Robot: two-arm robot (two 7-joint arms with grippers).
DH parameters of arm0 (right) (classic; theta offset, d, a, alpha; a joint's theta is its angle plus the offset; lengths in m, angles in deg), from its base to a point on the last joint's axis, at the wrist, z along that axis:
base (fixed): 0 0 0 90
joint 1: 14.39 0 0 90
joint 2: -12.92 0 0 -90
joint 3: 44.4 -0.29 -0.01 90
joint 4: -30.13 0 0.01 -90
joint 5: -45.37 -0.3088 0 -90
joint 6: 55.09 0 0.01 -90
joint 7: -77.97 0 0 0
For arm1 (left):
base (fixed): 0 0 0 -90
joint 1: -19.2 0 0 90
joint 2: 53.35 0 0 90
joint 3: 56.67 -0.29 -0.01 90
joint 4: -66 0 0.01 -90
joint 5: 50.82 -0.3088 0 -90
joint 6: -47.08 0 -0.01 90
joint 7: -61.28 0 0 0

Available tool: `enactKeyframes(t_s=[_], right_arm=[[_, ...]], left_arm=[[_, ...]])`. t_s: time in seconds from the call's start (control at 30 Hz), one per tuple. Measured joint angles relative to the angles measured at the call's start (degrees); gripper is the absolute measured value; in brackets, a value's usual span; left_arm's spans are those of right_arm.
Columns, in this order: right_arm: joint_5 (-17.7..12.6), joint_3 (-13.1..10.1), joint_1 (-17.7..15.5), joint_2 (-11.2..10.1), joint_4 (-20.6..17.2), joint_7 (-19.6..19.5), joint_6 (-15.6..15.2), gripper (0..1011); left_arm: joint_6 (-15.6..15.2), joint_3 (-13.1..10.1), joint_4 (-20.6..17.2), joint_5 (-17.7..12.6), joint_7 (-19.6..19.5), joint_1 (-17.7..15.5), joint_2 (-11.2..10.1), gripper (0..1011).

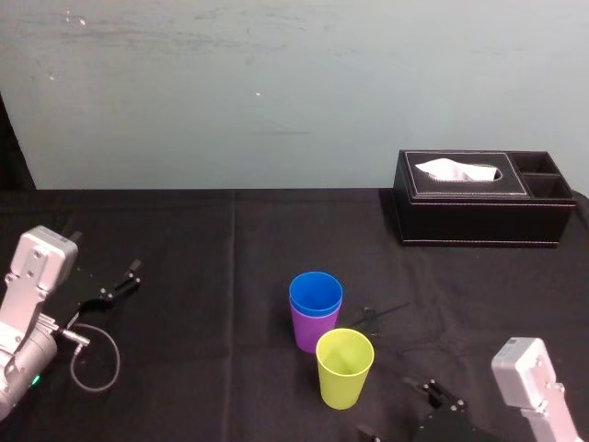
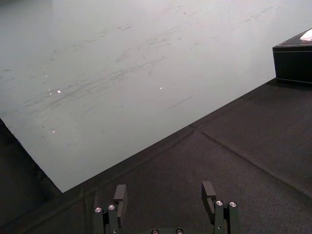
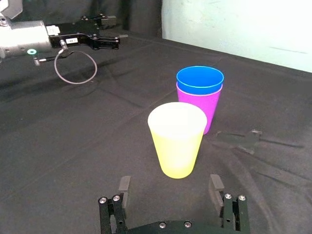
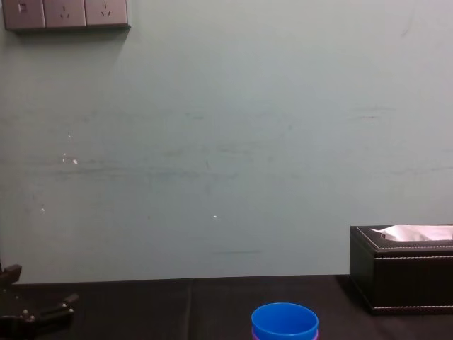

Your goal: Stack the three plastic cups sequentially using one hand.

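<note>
I find the blue cup seated inside the purple cup, with its rim and a narrow band showing above the purple rim. The yellow-green cup stands upright with nothing in it, on the black table. The nested pair is just behind it.

The right gripper sits low, just short of the yellow-green cup on the robot's side. Its fingers are spread wider than the cup's base and grip nothing. The cup stands ahead of the gap, apart from both fingers.

The left gripper rests well to the left of the yellow-green cup, fingers apart, holding nothing.

A black tissue box, with white tissue in its slot, stands well beyond the yellow-green cup, to the right.
</note>
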Motion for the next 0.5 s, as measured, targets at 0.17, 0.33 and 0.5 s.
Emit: enactKeyframes(t_s=[0.17, 0.33, 0.5], right_arm=[[1.2, 0.6, 1.0, 2.4, 1.1, -0.4, -1.0, 1004], [2.2, 1.1, 2.2, 4.5, 2.7, -0.5, -1.6, 1004], [3.0, 1.3, 3.2, 5.9, 3.8, -0.5, -1.8, 1004]], left_arm=[[0.0, 0.0, 0.0, 0.0, 0.0, 0.0, 0.0, 1000], [0.0, 0.0, 0.0, 0.0, 0.0, 0.0, 0.0, 1000], [0.0, 0.0, 0.0, 0.0, 0.0, 0.0, 0.0, 1000]])
